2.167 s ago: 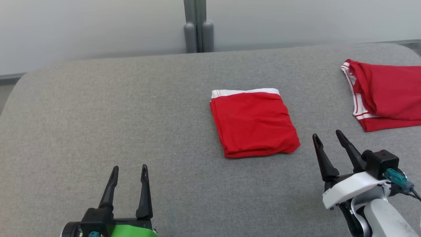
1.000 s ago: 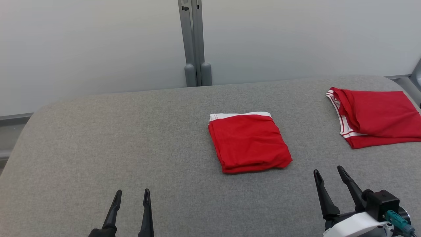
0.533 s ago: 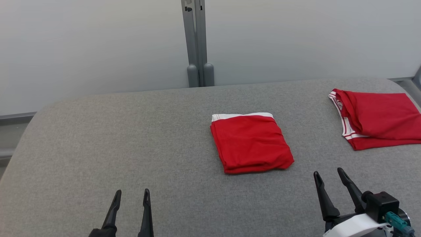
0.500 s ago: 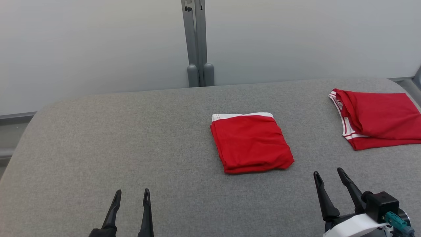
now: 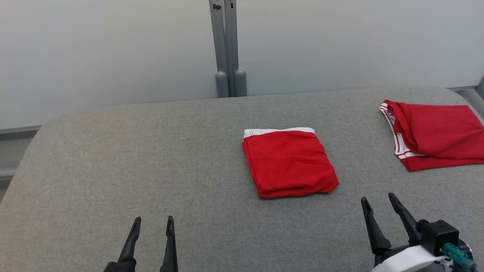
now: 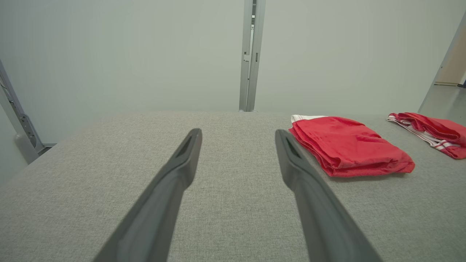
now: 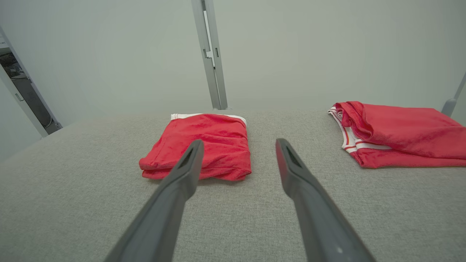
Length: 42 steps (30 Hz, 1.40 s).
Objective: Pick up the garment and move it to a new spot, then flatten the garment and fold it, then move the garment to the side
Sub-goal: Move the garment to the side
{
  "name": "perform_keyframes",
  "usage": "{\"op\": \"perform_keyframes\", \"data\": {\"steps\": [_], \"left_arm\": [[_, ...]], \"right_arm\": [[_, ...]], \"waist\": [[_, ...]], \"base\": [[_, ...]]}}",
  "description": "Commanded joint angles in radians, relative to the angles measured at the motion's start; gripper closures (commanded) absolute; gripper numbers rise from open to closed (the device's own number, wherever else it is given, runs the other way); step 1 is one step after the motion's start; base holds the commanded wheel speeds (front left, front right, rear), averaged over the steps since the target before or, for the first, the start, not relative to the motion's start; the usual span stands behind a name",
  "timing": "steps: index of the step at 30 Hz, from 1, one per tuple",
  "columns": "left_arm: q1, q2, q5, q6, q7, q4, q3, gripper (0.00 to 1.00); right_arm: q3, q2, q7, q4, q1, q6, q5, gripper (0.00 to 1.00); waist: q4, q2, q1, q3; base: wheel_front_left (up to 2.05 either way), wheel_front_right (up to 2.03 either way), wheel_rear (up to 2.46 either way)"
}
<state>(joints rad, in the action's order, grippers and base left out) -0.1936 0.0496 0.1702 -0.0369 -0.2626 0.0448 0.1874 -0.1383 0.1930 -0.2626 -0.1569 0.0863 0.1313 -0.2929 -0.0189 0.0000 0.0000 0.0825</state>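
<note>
Garment (image 5: 289, 163) folded on the table (image 5: 151, 151), ahead-left of the right tool (image 5: 377, 197).
Left tool (image 5: 154, 218) and right tool both spread, empty. Pinching only the top layer could undo the fold; reaching ahead-right risks grabbing the second red garment (image 5: 435, 136) instead.

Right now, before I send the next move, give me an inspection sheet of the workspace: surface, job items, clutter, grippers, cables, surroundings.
Surface: grey fabric-covered table, flat, with rounded corners.
Job's things: folded red garment, white band along its far edge, lying near the middle.
Clutter: second red garment with white striped trim, loosely folded at the far right.
Grippers: left gripper open, holding nothing; right gripper open, holding nothing, near the folded red garment's right corner but apart from it.
Cables: teal connector with a dark lead on the right wrist.
Surroundings: pale wall and grey post behind the table.
</note>
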Motion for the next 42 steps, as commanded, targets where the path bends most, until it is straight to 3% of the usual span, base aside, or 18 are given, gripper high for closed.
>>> {"op": "perform_keyframes", "data": {"steps": [1, 15, 24, 29, 32, 39, 42], "left_arm": [[0.005, 0.002, -0.008, -0.005, -0.002, -0.002, -0.001, 0.00], [0.027, 0.002, -0.018, -0.008, -0.002, -0.013, 0.015, 0.00], [0.056, 0.002, -0.016, -0.016, -0.002, -0.031, 0.047, 0.00], [0.093, 0.002, -0.019, -0.012, -0.002, -0.042, 0.059, 0.00], [0.121, 0.002, -0.020, -0.008, -0.002, -0.043, 0.063, 0.00], [0.198, 0.002, -0.025, 0.001, -0.002, -0.050, 0.087, 0.00], [0.227, 0.002, -0.022, 0.001, -0.002, -0.052, 0.101, 0.00]], "right_arm": [[0.002, 0.000, -0.002, 0.000, -0.001, -0.001, 0.007, 0.00], [-0.005, 0.007, -0.002, -0.002, -0.029, -0.001, -0.006, 0.00], [-0.050, 0.060, -0.002, -0.019, -0.116, -0.001, -0.116, 0.00], [-0.098, 0.131, -0.002, -0.039, -0.206, -0.001, -0.322, 0.00], [-0.168, 0.211, 0.011, -0.064, -0.275, -0.001, -0.507, 0.00], [-0.247, 0.383, 0.204, -0.073, -0.434, -0.001, -0.879, 0.00], [-0.252, 0.427, 0.312, -0.082, -0.469, -0.001, -1.016, 0.00]], "waist": [[0.000, 0.0000, 0.0000, -0.001], [0.010, 0.0000, 0.0000, -0.040], [0.035, 0.0000, 0.0000, -0.100], [0.055, 0.0000, 0.0000, -0.177], [0.070, 0.0000, 0.0000, -0.226], [0.108, 0.0000, 0.0000, -0.345], [0.130, 0.0000, 0.0000, -0.389]], "base": [[0.00, 0.00, 0.00], [0.00, 0.00, 0.00], [0.00, 0.00, 0.00], [0.00, 0.00, 0.00], [0.00, 0.00, 0.00], [0.00, 0.00, 0.00], [0.00, 0.00, 0.00]]}}
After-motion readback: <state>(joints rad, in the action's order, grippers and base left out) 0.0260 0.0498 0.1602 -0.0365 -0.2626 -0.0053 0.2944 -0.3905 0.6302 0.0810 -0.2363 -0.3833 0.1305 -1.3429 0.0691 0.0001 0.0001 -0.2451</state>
